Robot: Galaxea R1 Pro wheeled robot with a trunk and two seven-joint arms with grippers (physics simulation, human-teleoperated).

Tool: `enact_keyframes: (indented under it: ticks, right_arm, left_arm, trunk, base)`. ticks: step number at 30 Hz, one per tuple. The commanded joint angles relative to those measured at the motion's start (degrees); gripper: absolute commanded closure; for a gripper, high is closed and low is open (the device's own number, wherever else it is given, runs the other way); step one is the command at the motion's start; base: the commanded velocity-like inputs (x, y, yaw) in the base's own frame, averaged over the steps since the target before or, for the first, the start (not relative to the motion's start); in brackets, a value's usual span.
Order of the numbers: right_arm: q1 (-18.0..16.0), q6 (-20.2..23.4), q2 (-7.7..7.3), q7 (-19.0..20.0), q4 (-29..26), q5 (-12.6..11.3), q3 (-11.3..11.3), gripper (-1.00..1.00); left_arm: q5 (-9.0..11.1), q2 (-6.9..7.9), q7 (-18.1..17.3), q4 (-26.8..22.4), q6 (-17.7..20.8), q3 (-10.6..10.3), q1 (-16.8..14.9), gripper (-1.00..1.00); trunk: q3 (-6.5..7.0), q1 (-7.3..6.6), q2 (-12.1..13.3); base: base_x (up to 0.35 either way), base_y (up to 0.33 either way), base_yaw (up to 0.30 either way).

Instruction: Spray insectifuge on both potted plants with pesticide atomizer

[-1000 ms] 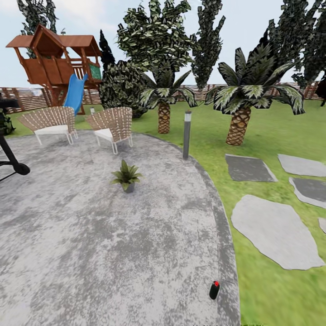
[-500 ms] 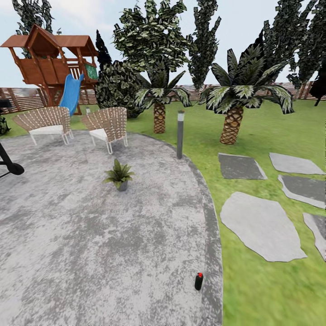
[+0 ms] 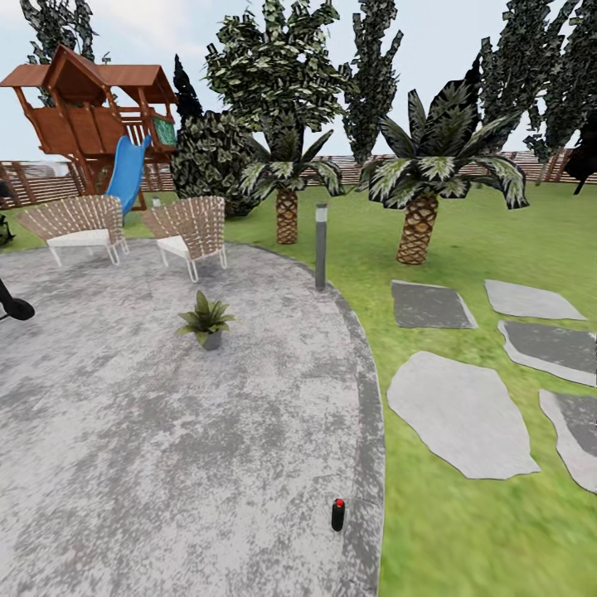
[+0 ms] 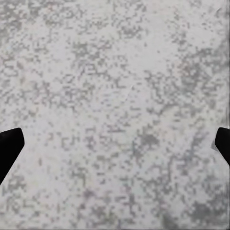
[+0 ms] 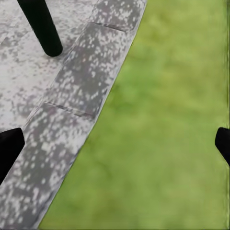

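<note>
1 potted plant [image 3: 204, 318] on patio [image 3: 166, 431]; small dark bottle [image 3: 337, 514] hard to identify; both grippers [image 4: 115, 143] [image 5: 115, 143] spread wide, tips cut off.

Potted plant [image 3: 204, 317] mid-patio [image 3: 124, 464]; chairs [image 3: 133, 228] behind — perhaps the atomizer [image 3: 337, 514] near edge.

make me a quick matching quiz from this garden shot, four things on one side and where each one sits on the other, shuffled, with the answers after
Things:
1. potted plant
2. bollard lamp
3. slide
4. stepping stones

Places:
A. on the lawn, right of the patio
B. against the wooden playhouse
C. on the patio, in front of the wicker chairs
D. upright at the patio's far edge, by the grass

Pairs: 1-C, 2-D, 3-B, 4-A
</note>
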Motion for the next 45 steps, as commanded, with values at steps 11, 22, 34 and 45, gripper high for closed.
enact_keyframes:
  ticks: [11, 22, 34, 45]
  right_arm:
    - [-0.03, -0.19, 0.0, -0.01, 0.13, 0.02, 0.02, -1.0]
    - [-0.03, -0.19, 0.0, -0.01, 0.15, 0.04, 0.03, -1.0]
    - [-0.03, -0.19, 0.0, -0.01, 0.15, 0.04, 0.02, -1.0]
    - [-0.03, -0.19, 0.0, -0.01, 0.15, 0.06, 0.02, -1.0]
  left_arm:
    - [0.02, 0.05, 0.07, 0.03, -0.18, 0.12, -0.02, -1.0]
    - [0.02, 0.07, 0.07, 0.06, -0.18, 0.12, -0.02, -1.0]
    - [0.02, 0.06, 0.07, 0.06, -0.18, 0.12, -0.02, -1.0]
    - [0.02, 0.07, 0.07, 0.04, -0.18, 0.12, -0.02, -1.0]
  trunk:
    - [-0.05, -0.01, -0.02]
    - [-0.05, -0.01, -0.02]
    - [-0.05, -0.01, -0.02]
    - [-0.05, -0.01, -0.02]
  base:
    - [0.0, -0.24, 0.0]
    - [0.0, -0.244, 0.066]
    - [0.0, -0.265, 0.25]
    - [0.0, -0.27, 0.268]
